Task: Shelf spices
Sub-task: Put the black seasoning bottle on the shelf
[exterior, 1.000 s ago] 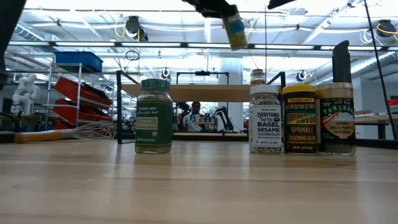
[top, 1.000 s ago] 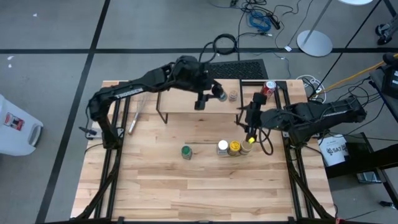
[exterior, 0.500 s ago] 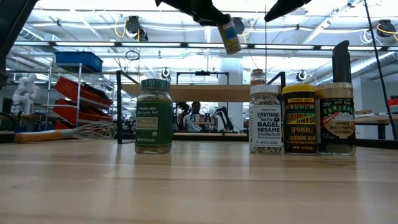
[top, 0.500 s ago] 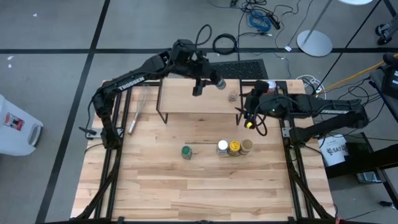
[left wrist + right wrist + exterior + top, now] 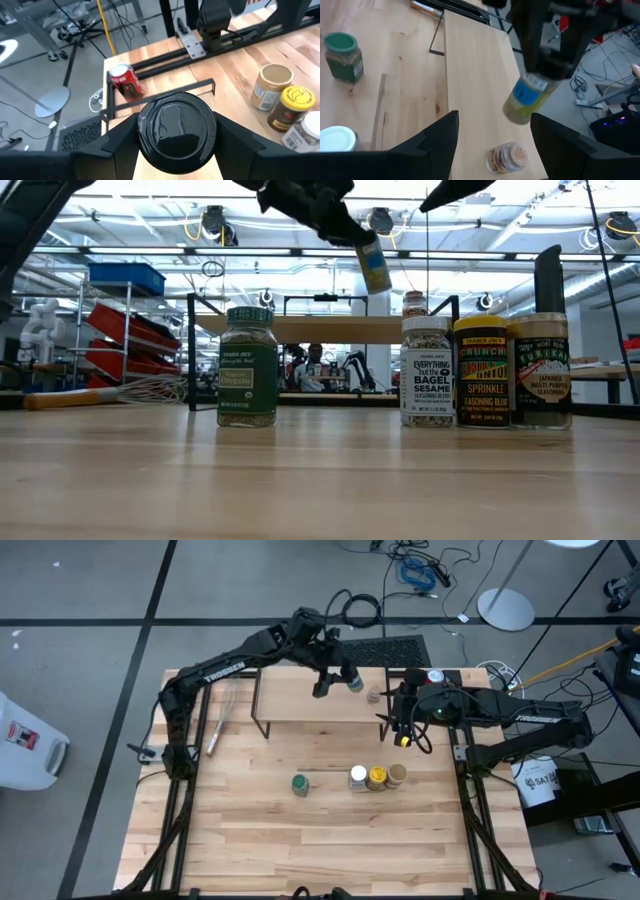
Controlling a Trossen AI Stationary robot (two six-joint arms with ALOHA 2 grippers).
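Evenly lit from overhead in the high view; soft, short shadows beside the jars on the worktop [image 5: 300, 830], no harsh glare on the pale wood. Strongly backlit in the low view: ceiling light strips [image 5: 200, 252] blown out to white, arm above the green-lidded jar [image 5: 247, 366] reduced to a dark silhouette, foreground wood soft and out of focus, jar labels crisp, room behind the jar slightly hazy. Broad reflections on the glossy dark lid [image 5: 176, 131] in the left wrist view, with lines bowed toward the edges. Held jar [image 5: 527, 99] in the right wrist view slightly blurred; dark fingers [image 5: 432, 142] near the lens soft and unfocused.
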